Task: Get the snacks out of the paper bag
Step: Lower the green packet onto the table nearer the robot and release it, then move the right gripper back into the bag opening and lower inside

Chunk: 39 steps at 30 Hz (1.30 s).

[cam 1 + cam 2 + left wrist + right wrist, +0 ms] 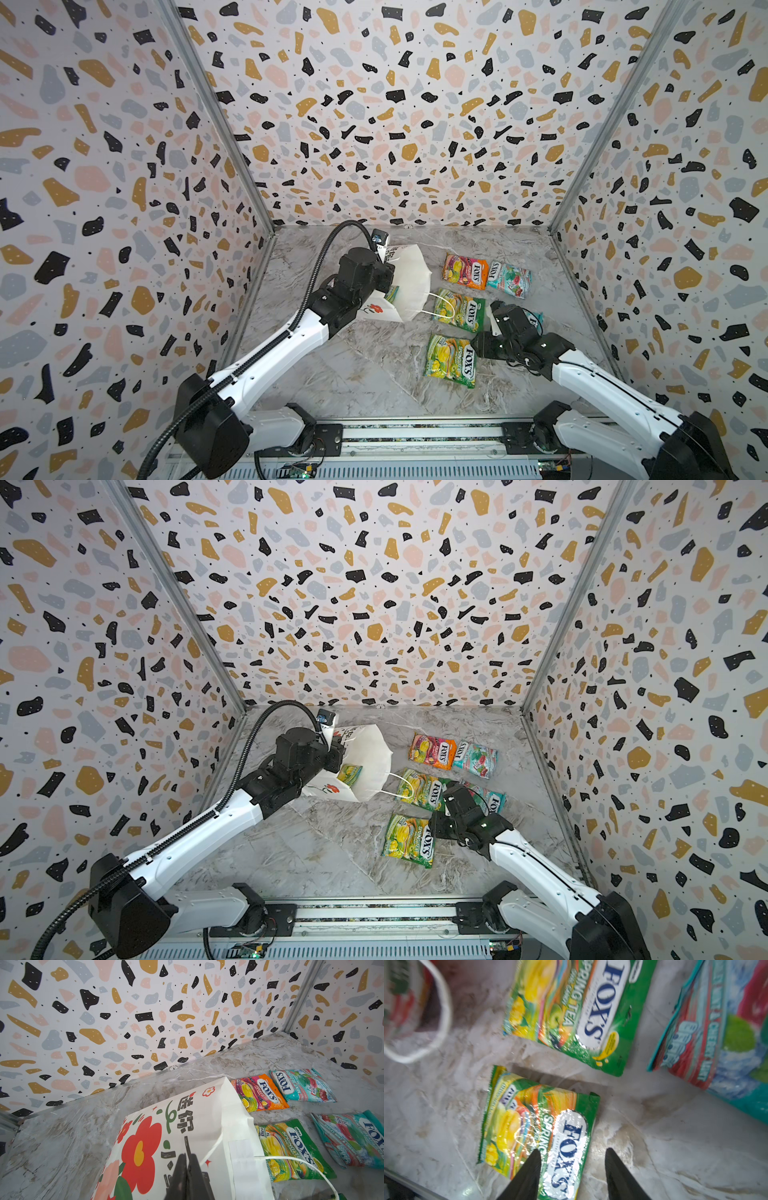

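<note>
My left gripper [187, 1157] is shut on the white paper bag [409, 282], which it holds tipped with its mouth toward the right. Inside the bag shows one green-yellow snack [349, 774]. On the table lie an orange-pink packet [465, 271], a teal packet [509, 279] and a green-yellow packet [459, 309] under the bag's cord handle [436, 309]. A second teal packet [492, 800] is partly hidden by my right arm. My right gripper [573, 1153] is open over the right edge of the nearest green-yellow packet [537, 1126], which lies flat on the table.
The marble table [353, 374] is boxed in by terrazzo-patterned walls [395, 124] on three sides. A metal rail [415, 432] with both arm bases runs along the front edge. Bare tabletop lies front left of the packets.
</note>
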Tool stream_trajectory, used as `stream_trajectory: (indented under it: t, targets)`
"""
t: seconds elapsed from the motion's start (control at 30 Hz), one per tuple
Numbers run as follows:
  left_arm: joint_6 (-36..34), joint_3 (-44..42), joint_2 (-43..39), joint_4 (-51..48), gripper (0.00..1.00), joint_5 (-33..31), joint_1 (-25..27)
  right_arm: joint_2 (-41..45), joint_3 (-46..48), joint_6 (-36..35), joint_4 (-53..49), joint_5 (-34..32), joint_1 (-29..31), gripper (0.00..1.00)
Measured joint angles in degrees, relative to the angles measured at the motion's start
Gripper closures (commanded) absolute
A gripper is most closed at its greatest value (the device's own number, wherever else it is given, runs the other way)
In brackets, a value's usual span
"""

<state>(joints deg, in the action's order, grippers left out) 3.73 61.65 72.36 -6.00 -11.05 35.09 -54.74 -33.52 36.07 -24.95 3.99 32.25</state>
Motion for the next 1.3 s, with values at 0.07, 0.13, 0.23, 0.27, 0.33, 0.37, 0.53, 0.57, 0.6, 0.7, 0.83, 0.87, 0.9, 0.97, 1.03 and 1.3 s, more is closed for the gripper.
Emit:
stream_trajectory:
  t: [0.07, 0.13, 0.23, 0.27, 0.33, 0.37, 0.53, 0.57, 0.6, 0.7, 0.83, 0.87, 0.9, 0.97, 1.03, 1.3]
  targets:
    - [-0.2, 0.0, 0.0, 0.0, 1.0, 1.6, 0.0, 1.3, -0.7, -0.2, 1.6, 1.5, 0.0, 0.48]
    - [-0.5, 0.0, 0.0, 0.0, 1.0, 3.3, 0.0, 1.5, -1.7, -0.5, 3.4, 3.8, -0.1, 0.48]
    - [-1.0, 0.0, -0.1, 0.1, 1.0, 5.7, 0.0, 0.7, -3.7, -0.8, 6.8, 8.6, 0.0, 0.48]
    - [-1.1, 0.0, -0.1, 0.2, 1.0, 6.5, 0.0, 0.2, -4.4, -0.8, 8.2, 10.4, 0.0, 0.48]
    - [-1.2, 0.0, -0.1, 0.5, 1.0, 8.1, 0.0, -1.6, -5.6, -0.6, 11.3, 14.1, 0.0, 0.49]
    - [-1.2, 0.0, -0.1, 0.7, 1.0, 9.1, 0.0, -2.8, -6.1, -0.4, 13.0, 16.0, 0.2, 0.5]
    - [-1.4, 0.0, 0.0, 0.9, 1.0, 13.0, 0.0, -9.6, -7.3, 1.9, 21.4, 22.3, 2.4, 0.5]
    - [-1.5, 0.0, 0.0, 0.8, 1.0, 13.8, 0.0, -11.5, -7.6, 2.5, 22.9, 23.1, 3.0, 0.51]
    - [-1.6, 0.0, 0.0, 0.8, 1.0, 14.9, 0.0, -13.2, -8.1, 3.0, 24.2, 23.8, 3.4, 0.51]
    - [-2.1, 0.0, 0.0, 0.7, 1.0, 17.3, 0.0, -18.7, -10.2, 4.1, 27.2, 25.2, 4.6, 0.53]
    - [-3.3, 0.0, 0.0, -0.1, 1.0, 19.2, 0.1, -25.1, -13.7, 5.0, 30.0, 25.4, 6.2, 0.54]
    - [-3.4, 0.0, 0.0, -0.1, 1.0, 19.6, 0.1, -26.4, -14.5, 5.2, 30.5, 25.2, 6.6, 0.55]
    - [-3.5, 0.0, 0.0, -0.2, 1.0, 19.8, 0.1, -27.7, -15.3, 5.4, 31.0, 24.9, 7.0, 0.55]
    - [-3.6, 0.0, 0.0, -0.2, 1.0, 20.2, 0.2, -30.0, -16.6, 5.7, 31.6, 24.6, 8.0, 0.56]
    - [-3.5, 0.0, 0.0, -0.3, 1.0, 20.4, 0.3, -32.2, -17.7, 5.9, 32.3, 24.1, 9.1, 0.56]
    - [-1.1, 0.0, -1.2, -0.3, 1.0, 20.9, 0.3, -38.9, -19.7, 7.7, 33.9, 21.0, 12.3, 0.56]
